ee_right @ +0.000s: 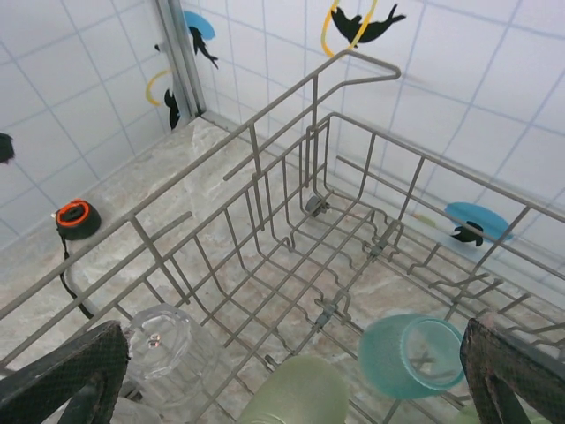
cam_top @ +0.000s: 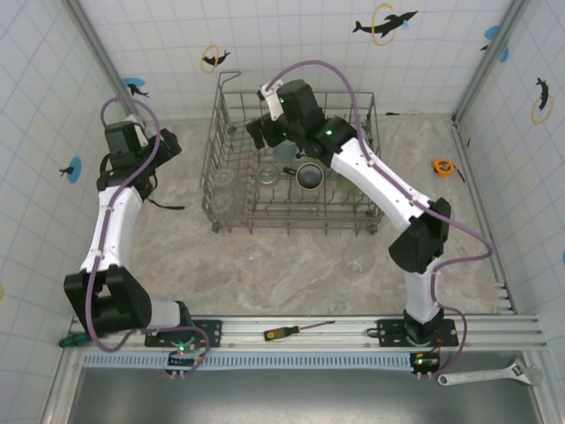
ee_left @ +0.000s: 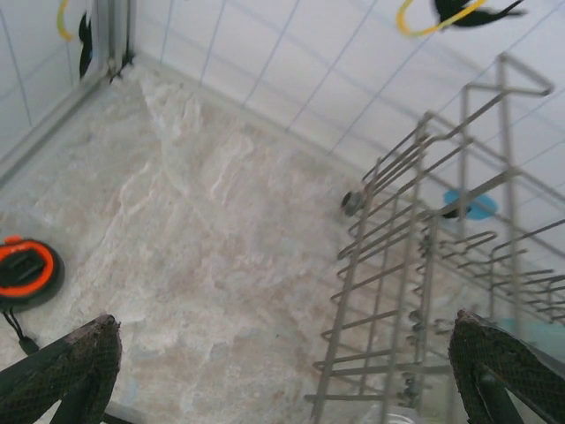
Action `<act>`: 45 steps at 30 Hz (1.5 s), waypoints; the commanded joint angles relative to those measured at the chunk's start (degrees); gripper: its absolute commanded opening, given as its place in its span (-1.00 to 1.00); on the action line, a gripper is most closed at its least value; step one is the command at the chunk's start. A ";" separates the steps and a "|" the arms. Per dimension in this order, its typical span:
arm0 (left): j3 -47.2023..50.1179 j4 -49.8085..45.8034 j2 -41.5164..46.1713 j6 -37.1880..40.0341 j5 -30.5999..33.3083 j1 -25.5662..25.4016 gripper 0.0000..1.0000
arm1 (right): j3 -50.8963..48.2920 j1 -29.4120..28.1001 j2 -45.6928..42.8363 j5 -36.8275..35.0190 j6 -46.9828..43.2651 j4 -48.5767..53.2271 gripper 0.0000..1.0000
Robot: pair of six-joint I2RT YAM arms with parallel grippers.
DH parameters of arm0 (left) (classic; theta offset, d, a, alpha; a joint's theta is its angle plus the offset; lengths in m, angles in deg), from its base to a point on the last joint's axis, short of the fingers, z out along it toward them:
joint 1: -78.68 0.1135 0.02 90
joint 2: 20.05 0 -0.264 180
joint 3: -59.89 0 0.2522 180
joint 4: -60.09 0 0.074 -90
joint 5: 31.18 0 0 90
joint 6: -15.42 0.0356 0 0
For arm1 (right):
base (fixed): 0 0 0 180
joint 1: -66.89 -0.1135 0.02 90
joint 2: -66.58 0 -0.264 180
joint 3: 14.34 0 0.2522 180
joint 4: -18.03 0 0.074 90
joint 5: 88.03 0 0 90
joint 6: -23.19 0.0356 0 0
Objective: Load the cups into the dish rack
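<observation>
top, surface: pale marbled table (cam_top: 265, 274), white tiled walls with dolphin stickers on three sides.
top, rack: dish rack (cam_top: 212, 181) at mid-table toward the back wall; a black mug (cam_top: 309, 176) sits inside it.
top, loose cup: a clear glass (cam_top: 357, 259) stands on the table just before the rack's near right corner.
top, room: open table left of the rack and along the near edge; right-side tape measure (cam_top: 444, 167) near the right wall.
top, arms: left gripper (cam_top: 166, 146) left of the rack and apart from it; right gripper (cam_top: 262, 132) above the rack's back left.
left wrist, jaws: left gripper (ee_left: 287, 371) spread wide, nothing between.
left wrist, edges: rack wall (ee_left: 397, 265) on the right, bare table in the middle, orange tape measure (ee_left: 26, 272) on the left.
right wrist, jaws: right gripper (ee_right: 291, 375) spread wide, released, above the rack floor.
right wrist, cups: teal cup (ee_right: 408, 355), pale green cup (ee_right: 296, 393) and glass tumbler (ee_right: 168, 349), all inside the rack.
</observation>
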 commanded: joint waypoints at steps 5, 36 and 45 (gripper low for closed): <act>-4.87 -8.65 6.58 0.40 5.66 -11.87 0.95 | -9.70 4.83 -6.63 2.21 0.50 2.29 1.00; 0.36 -7.97 0.88 -22.22 33.70 -67.68 0.95 | -41.61 21.81 -32.13 13.86 6.11 -6.31 1.00; 0.38 -3.62 -6.23 -23.96 33.43 -73.98 0.95 | -46.04 24.18 -34.98 13.98 6.54 -7.02 0.99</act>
